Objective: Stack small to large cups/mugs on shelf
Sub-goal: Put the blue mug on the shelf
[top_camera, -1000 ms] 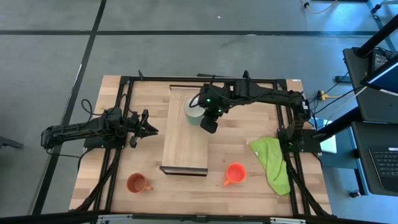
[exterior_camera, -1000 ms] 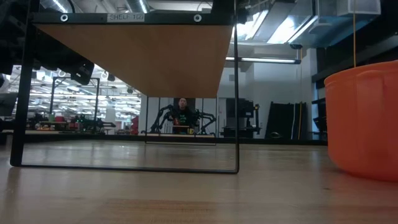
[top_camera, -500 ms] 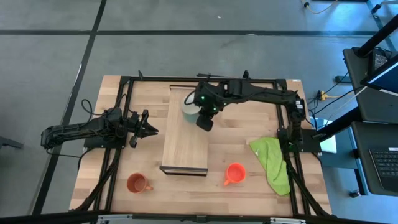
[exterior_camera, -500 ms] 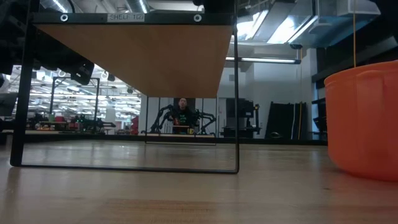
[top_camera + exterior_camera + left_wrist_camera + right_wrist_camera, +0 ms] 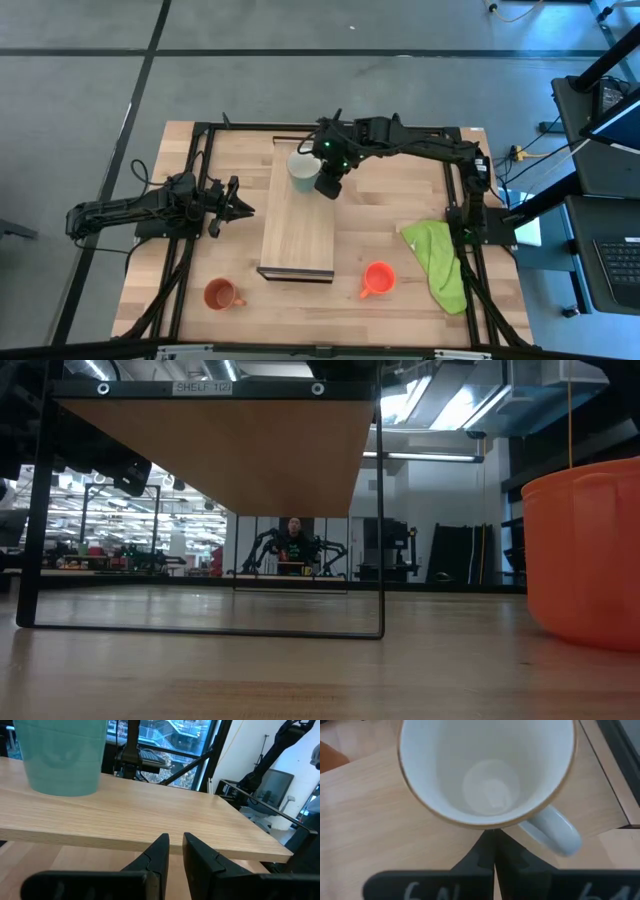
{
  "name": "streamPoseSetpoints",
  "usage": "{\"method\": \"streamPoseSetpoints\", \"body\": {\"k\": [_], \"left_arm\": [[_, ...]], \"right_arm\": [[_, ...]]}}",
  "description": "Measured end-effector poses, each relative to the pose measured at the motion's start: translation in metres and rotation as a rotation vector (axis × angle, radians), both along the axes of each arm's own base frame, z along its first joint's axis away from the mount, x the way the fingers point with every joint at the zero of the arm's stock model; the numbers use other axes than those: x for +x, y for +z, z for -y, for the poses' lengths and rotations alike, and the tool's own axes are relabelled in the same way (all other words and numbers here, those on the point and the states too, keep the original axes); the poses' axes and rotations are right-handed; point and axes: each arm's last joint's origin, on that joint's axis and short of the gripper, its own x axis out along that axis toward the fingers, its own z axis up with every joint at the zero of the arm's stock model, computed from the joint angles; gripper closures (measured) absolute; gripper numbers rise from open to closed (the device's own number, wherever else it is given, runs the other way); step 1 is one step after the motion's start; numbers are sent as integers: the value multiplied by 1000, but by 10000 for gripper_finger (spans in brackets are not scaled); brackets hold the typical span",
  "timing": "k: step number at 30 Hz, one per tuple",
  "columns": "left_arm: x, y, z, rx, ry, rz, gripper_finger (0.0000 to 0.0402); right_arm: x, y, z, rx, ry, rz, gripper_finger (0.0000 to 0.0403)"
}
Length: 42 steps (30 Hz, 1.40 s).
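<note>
Seen level with the table, the bright orange-red mug point(image 5: 583, 555) is cut off at the edge and the shelf point(image 5: 215, 440) shows only its smooth wood underside in a thin black frame. Up top, the right gripper point(image 5: 327, 186) has its dark fingers pressed together beside the pale grey-green mug point(image 5: 304, 171), which stands upright at the far end of the shelf, glossy white inside, its handle point(image 5: 551, 828) just off the fingertips. The left gripper point(image 5: 240, 208) waits left of the shelf, fingers a narrow slit apart, holding nothing; the brownish-orange mug point(image 5: 220, 294) sits near the front edge.
</note>
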Motion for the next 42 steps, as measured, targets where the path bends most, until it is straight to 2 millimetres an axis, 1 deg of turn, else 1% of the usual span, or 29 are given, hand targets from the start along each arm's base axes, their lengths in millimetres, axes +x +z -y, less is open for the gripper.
{"method": "streamPoseSetpoints", "body": {"k": [3, 11, 20, 25, 28, 32, 35, 42], "left_arm": [[0, 0, 0, 0, 0, 0, 351], [0, 0, 0, 0, 0, 0, 351], [0, 0, 0, 0, 0, 0, 351], [0, 0, 0, 0, 0, 0, 351], [0, 0, 0, 0, 0, 0, 351], [0, 0, 0, 0, 0, 0, 351], [0, 0, 0, 0, 0, 0, 351], [0, 0, 0, 0, 0, 0, 351]], "right_arm": [[0, 0, -2, 35, 18, 8, 399], [3, 1, -12, 45, 27, 16, 399], [8, 3, -23, 57, 31, 69, 399], [10, 4, -37, 92, 55, 76, 399], [13, 6, -49, 94, 86, 108, 399], [17, 9, -58, 118, 106, 158, 398], [21, 12, -62, 119, 121, 210, 388], [30, 22, -66, 151, 194, 347, 342]]}}
